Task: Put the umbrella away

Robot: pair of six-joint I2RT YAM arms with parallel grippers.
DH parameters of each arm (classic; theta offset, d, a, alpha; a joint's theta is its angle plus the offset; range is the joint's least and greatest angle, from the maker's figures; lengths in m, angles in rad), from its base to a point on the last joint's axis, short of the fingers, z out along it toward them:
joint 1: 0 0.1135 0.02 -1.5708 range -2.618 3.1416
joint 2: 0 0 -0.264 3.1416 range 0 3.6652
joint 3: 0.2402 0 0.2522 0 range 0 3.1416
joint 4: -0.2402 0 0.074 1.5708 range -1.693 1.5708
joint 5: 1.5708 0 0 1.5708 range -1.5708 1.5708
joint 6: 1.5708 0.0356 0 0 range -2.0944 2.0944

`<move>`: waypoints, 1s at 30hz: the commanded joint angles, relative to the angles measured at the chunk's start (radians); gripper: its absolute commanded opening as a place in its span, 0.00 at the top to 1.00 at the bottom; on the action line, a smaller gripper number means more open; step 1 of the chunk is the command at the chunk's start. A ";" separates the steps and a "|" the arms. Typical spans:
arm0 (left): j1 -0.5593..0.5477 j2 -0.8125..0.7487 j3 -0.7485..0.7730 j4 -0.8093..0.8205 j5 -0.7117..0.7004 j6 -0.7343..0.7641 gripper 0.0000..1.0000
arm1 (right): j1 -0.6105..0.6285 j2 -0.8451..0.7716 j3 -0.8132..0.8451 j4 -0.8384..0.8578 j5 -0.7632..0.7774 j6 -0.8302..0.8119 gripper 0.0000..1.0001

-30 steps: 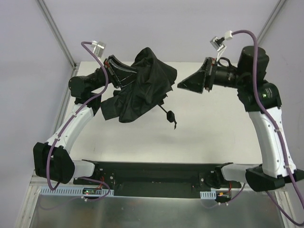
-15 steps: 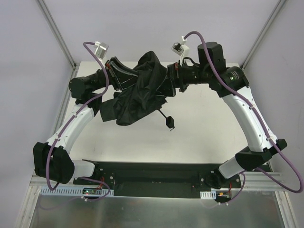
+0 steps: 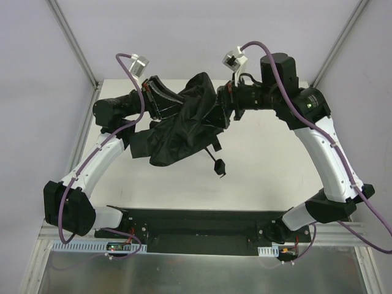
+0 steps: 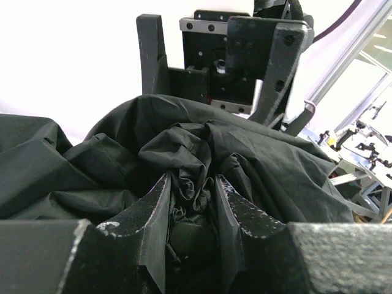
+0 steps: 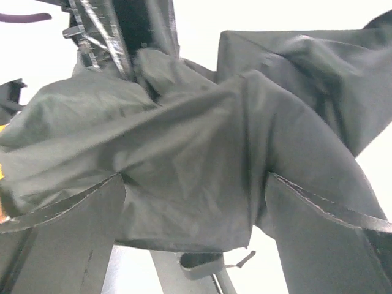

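Both arms reach out over the white table [image 3: 269,165] and meet at its far middle, forearms roughly level and pointed at each other. Between them, held up off the table, is the black compact folding umbrella [image 3: 184,125], with its matte fabric canopy loose and rumpled. Most of the cloth droops toward the left arm's side.

The left gripper [image 4: 191,184] comes in from the left with its wrist level. Its two dark fingers [image 4: 160,205] sit close together, pinching a bunched fold of the canopy between them.

The right gripper [image 5: 196,177] comes in from the right, elbow raised high and forearm horizontal. Its fingers [image 5: 67,233] stand wide apart, with a broad sheet of canopy lying across the gap. I cannot tell whether they press on it.

From under the canopy, the thin metal shaft [image 3: 211,153] slants down toward me. It ends in the small black handle [image 3: 218,166], which hangs below the cloth. I cannot tell whether the handle touches the table.
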 commanded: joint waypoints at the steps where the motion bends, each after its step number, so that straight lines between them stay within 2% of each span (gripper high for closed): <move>1: -0.026 0.007 0.085 0.072 0.007 -0.025 1.00 | 0.070 0.019 -0.022 0.148 -0.127 0.088 0.04; 3: -0.029 0.009 0.095 0.074 -0.002 -0.025 1.00 | 0.095 0.010 -0.097 0.237 -0.162 0.137 0.04; 8: -0.047 0.027 0.127 0.117 -0.029 -0.047 1.00 | 0.143 -0.019 -0.271 0.380 -0.142 0.192 0.04; 12: -0.073 0.044 0.141 0.189 -0.056 -0.094 1.00 | 0.149 -0.028 -0.319 0.429 -0.099 0.200 0.04; 16: -0.091 0.039 0.139 0.183 -0.068 -0.073 1.00 | 0.135 -0.083 -0.416 0.596 -0.073 0.319 0.04; 20: -0.095 0.022 0.116 0.177 -0.096 -0.056 1.00 | 0.068 -0.188 -0.614 0.948 -0.068 0.557 0.04; 28: -0.160 0.058 0.156 0.173 -0.130 -0.030 1.00 | 0.106 -0.117 -0.616 1.139 -0.105 0.658 0.04; 30: -0.174 0.065 0.165 0.167 -0.133 -0.021 1.00 | 0.109 -0.107 -0.619 1.194 -0.118 0.695 0.01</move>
